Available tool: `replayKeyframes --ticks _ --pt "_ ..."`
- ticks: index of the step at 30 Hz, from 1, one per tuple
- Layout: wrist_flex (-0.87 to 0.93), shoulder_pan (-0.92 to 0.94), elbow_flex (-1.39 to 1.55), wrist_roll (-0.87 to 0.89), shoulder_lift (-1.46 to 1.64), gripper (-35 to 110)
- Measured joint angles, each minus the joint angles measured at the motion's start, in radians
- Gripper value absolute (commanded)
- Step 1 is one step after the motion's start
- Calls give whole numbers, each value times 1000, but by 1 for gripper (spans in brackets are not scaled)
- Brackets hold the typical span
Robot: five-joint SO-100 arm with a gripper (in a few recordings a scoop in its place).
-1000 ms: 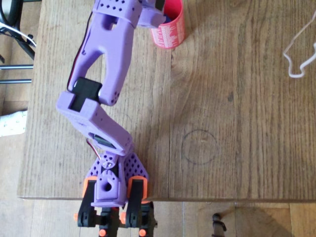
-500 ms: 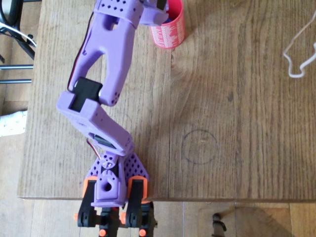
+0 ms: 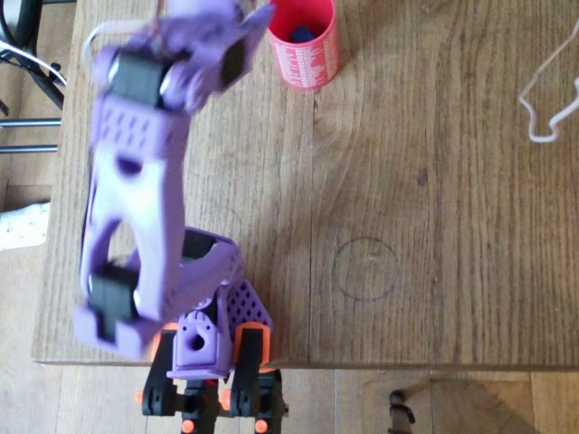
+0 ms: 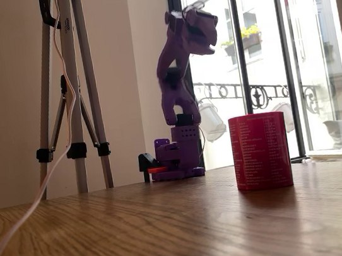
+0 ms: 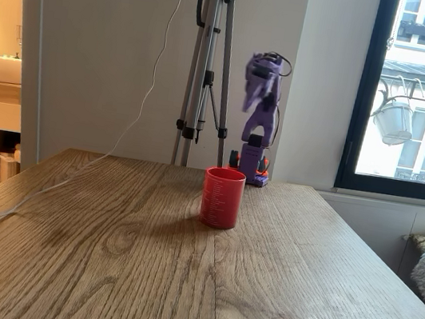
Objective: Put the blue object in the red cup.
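Standing upright on the wooden bench, the red cup held the blue object inside it. The purple arm was raised well above the bench, its claw blurred; how far open it was could not be told.

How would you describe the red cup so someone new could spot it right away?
On the wooden table, look in front of the purple arm's base. The red cup stands upright there, the lone red cylinder, ringed with fine white print and holding the blue object.
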Motion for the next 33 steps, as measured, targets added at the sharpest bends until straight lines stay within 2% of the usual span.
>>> replayKeyframes --ticks 5,11,16,19,27,30,33 --pt "-40 -181 112 26 147 0" --pt "-110 -337 598 61 494 0" --pt "-66 -370 960 95 753 0" --pt "-29 -351 1127 112 807 0" --pt "-25 -296 1210 170 851 1" --pt "-25 -272 1213 178 851 10" --pt "-25 -268 1213 187 851 5"
